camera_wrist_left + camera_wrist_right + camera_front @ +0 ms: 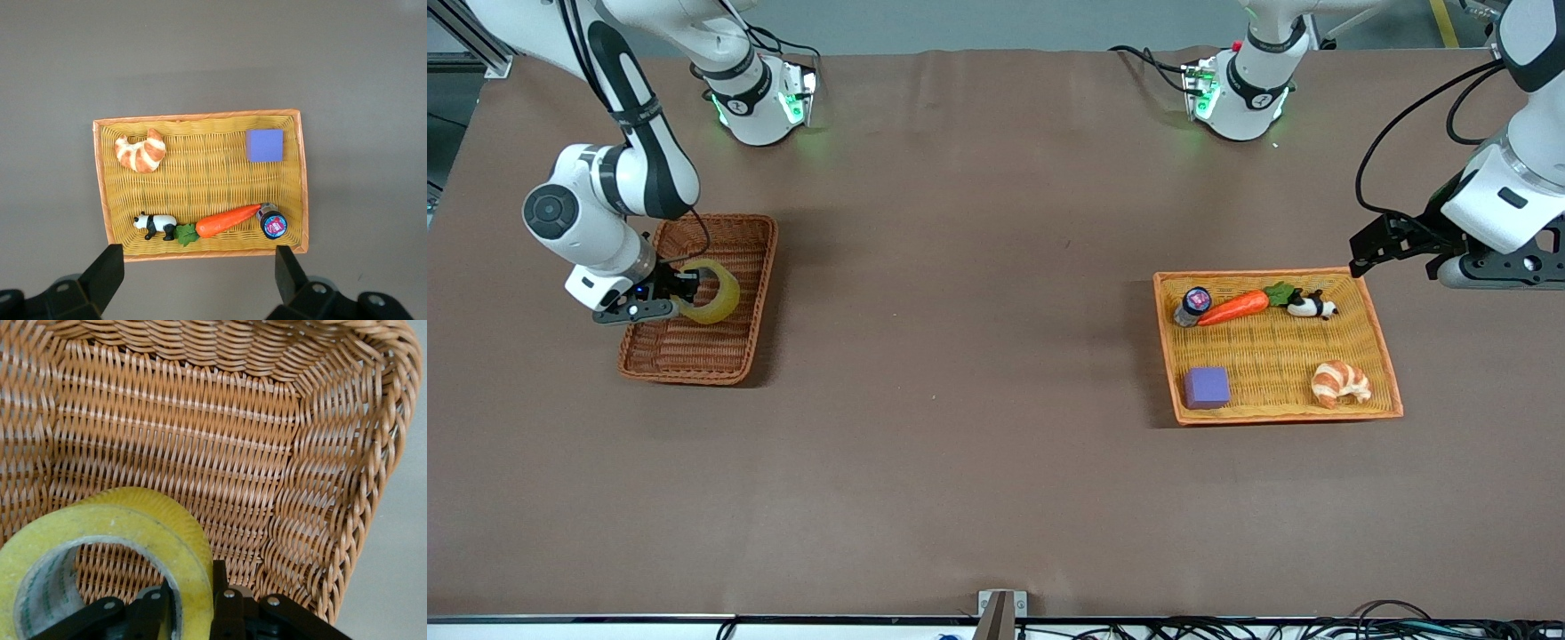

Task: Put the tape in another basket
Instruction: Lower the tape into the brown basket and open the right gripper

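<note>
Tape [716, 300] is what we see clamped in the right tool [685, 293] over the basket [729, 233], while the left tool [1369, 249] waits released beside the tray [1383, 356].

Basket [734, 233] at right arm's end w/ tape [713, 293] over it; tray [1383, 356] at left arm's end, holding croissant [1340, 383], block [1207, 388], carrot [1234, 308].
</note>
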Available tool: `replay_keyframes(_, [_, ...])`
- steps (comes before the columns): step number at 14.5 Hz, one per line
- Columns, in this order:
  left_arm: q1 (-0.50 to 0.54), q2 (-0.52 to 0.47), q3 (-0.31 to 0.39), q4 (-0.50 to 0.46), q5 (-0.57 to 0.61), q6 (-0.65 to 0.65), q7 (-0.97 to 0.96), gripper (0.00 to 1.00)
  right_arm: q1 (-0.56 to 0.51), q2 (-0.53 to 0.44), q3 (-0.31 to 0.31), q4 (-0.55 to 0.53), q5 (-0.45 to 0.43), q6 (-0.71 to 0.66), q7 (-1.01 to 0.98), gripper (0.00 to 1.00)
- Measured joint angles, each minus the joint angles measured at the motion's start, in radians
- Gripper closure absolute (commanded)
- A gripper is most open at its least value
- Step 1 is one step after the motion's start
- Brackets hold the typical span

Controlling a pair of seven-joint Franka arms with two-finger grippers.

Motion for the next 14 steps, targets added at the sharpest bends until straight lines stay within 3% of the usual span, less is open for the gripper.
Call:
replay_keyframes(3, [0.0,0.002,0.0,0.0,0.0,0.0,0.0,0.0,-0.002,0.005,0.0,-0.007,0.0,0.008,-0.004,0.28])
replay_keyframes(5, [0.0,0.005,0.0,0.0,0.0,0.0,0.0,0.0,-0.002,0.009,0.0,-0.008,-0.001,0.009,-0.007,0.04])
replay_keyframes(9, [0.0,0.008,0.0,0.0,0.0,0.0,0.0,0.0,-0.002,-0.002,0.008,0.024,-0.001,-0.028,-0.003,0.0])
replay_keyframes(11, [0.0,0.008,0.0,0.0,0.0,0.0,0.0,0.0,0.011,-0.033,0.018,0.13,-0.001,-0.182,0.049,0.0])
replay_keyframes(14, [0.0,0.009,0.0,0.001,0.0,0.0,0.0,0.0,0.071,-0.077,0.028,0.411,-0.002,-0.534,0.202,0.0])
